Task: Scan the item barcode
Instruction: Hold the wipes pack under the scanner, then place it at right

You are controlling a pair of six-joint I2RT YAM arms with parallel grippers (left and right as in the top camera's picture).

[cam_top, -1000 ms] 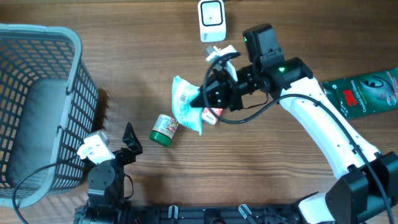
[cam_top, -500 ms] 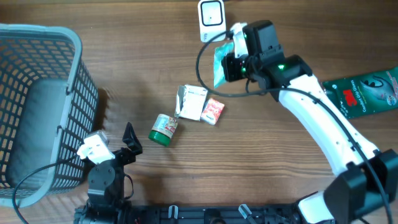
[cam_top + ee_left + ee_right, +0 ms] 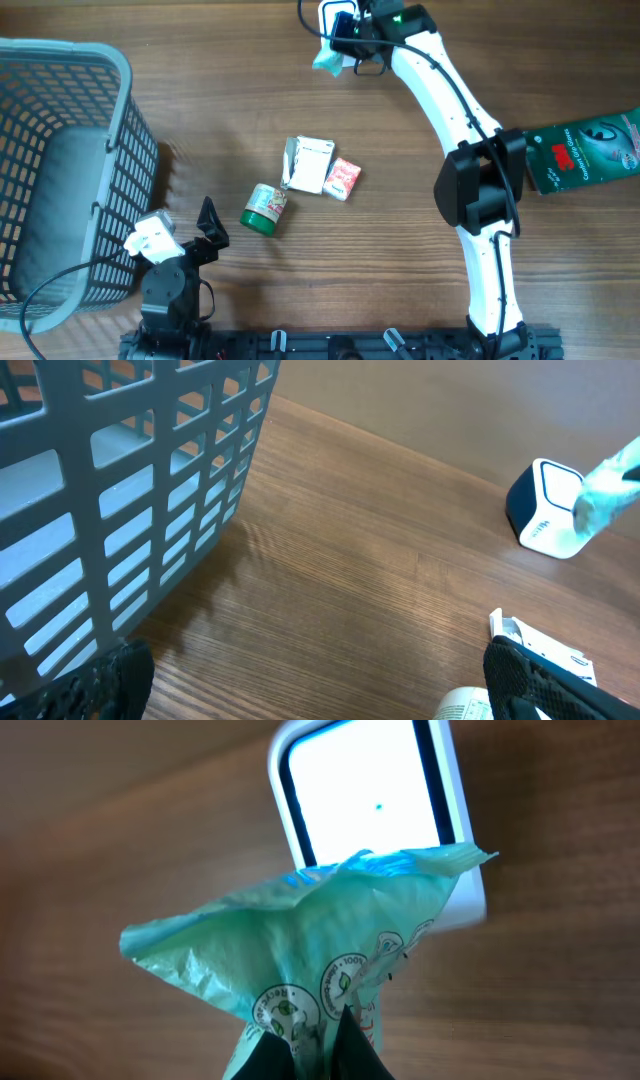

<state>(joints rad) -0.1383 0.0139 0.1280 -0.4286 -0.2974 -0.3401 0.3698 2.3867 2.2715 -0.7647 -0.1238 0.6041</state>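
Green pouch [image 3: 320,960] pinched in right jaws, lower part cut off, covering scanner [image 3: 365,800] bottom edge, left jaws spread

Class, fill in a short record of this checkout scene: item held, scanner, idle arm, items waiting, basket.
Item held: green packet, pinched by right fingers
Scanner: white scanner, packet held over its window
Idle arm: left fingers open, near basket
Items waiting: jar, white carton, red-and-white packet, green pouch
Basket: grey, table's left
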